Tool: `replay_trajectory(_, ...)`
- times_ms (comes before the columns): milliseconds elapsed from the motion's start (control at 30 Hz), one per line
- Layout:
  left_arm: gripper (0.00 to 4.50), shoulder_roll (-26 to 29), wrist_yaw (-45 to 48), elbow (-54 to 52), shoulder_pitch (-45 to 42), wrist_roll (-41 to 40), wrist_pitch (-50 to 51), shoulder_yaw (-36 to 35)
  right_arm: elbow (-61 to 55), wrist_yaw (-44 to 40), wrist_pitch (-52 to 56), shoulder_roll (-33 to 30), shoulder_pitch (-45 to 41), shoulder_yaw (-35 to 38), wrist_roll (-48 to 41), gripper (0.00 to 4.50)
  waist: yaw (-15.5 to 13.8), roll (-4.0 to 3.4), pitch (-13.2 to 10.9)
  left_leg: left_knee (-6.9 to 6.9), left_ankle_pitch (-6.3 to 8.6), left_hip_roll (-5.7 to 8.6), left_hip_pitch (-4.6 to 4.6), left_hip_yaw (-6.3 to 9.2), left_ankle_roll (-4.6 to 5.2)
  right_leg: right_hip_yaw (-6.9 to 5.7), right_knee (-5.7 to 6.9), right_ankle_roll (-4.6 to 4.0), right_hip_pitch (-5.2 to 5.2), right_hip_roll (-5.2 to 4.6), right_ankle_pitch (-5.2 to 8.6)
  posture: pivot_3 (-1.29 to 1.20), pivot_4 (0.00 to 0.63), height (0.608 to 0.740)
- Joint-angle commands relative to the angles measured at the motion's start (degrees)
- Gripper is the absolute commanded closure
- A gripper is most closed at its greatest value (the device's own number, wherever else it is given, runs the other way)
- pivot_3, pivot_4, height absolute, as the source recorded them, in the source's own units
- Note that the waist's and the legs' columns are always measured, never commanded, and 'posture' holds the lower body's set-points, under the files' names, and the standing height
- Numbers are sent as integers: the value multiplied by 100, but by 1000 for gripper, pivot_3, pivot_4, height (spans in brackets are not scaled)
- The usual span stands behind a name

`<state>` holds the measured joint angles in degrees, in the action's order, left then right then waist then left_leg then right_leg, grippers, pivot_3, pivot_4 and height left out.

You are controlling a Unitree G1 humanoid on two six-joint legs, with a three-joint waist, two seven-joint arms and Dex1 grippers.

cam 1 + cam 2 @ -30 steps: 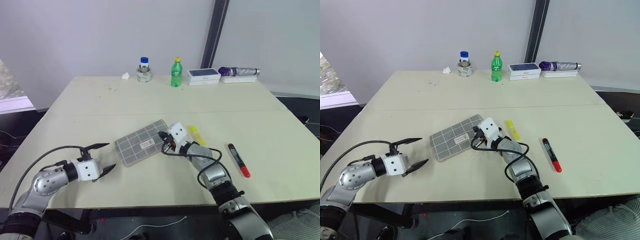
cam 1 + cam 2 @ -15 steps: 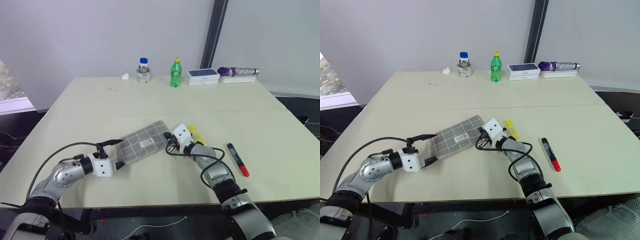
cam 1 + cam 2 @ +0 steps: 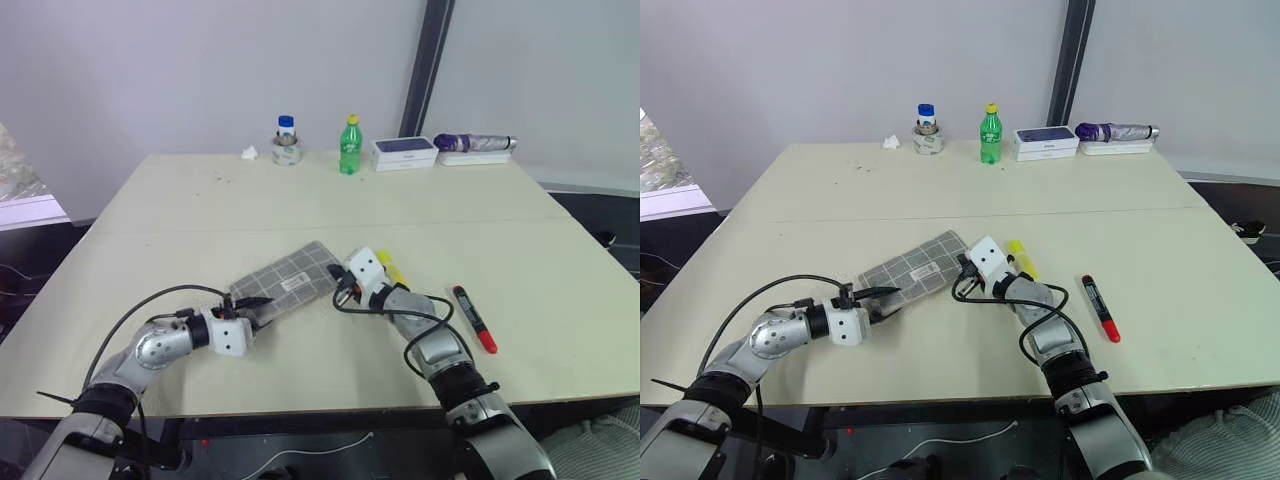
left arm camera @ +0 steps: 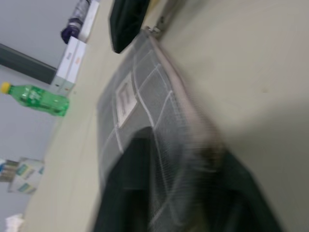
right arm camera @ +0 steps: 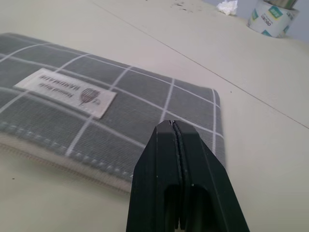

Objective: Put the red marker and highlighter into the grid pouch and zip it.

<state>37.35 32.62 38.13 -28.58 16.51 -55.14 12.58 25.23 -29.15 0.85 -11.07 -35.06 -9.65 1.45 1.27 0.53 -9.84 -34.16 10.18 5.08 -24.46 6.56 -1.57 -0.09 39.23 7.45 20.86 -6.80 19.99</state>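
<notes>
Room: a plain pale wall (image 3: 200, 70) fills the top of the frame, with a dark post (image 3: 428, 60) standing up in the upper right.
Table: a big cream table (image 3: 300, 200) takes up the middle of the frame. A thin seam runs across it.
Grid pouch: the grey grid pouch (image 3: 290, 282) lies flat in the middle, a bit low in the frame.
Left gripper: the left gripper (image 3: 253, 303) sits at the lower left end of the pouch, its fingers closing on that end.
Right gripper: the right gripper (image 3: 338, 279) is at the pouch's right end, fingers pressed tight together. I cannot tell if they hold anything.
Red marker: the red marker (image 3: 474, 319) lies alone at the right of the frame.
Highlighter: the yellow highlighter (image 3: 391, 269) lies just right of the right gripper.
Far edge: at the top middle stand a tape roll (image 3: 286, 150), a green bottle (image 3: 348, 147), a white box (image 3: 404, 152) and a purple umbrella (image 3: 475, 143).
</notes>
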Motion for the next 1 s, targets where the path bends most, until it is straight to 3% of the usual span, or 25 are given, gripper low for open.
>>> replay_trajectory(33,4457,23,205,64,154,-66,30,176,-359,-94,22,-1,12,7,-62,4500,6,-3,1,0,0,0,0,0,0,0,0,0,0,0,0,0,150,740)
replay_trajectory(133,4457,9,348,3,199,-282,119,159,-523,-237,131,2,37,68,-203,4500,19,-3,2,2,0,0,0,-1,0,0,0,0,1,0,0,0,150,740)
replay_trajectory(200,4500,-40,450,-151,262,-613,328,49,-759,-350,252,-44,50,145,-331,3953,40,-3,2,2,0,0,0,-1,0,0,0,0,0,0,0,0,150,740)
replay_trajectory(333,4500,-42,552,-411,364,-1003,639,-125,-1276,-346,584,-174,101,417,-582,2203,46,-3,2,2,0,0,0,2,0,0,0,0,1,0,0,0,150,740)
replay_trajectory(467,4500,13,458,-638,528,-1138,782,-299,-2083,-571,1336,-582,284,659,-898,64,54,-3,1,3,0,-1,-4,3,0,1,-1,0,1,-1,0,0,150,740)
replay_trajectory(600,4500,17,413,-730,599,-1116,818,-365,-2477,-784,1587,-933,681,311,-704,21,85,-1,2,5,1,-2,-3,3,1,0,-3,0,-2,0,1,0,150,740)
replay_trajectory(1000,4500,24,378,-771,686,-991,774,-340,-1472,-1,2268,-489,257,69,-237,21,117,-2,2,5,0,-2,-3,3,0,0,-1,0,-18,1,1,0,150,740)
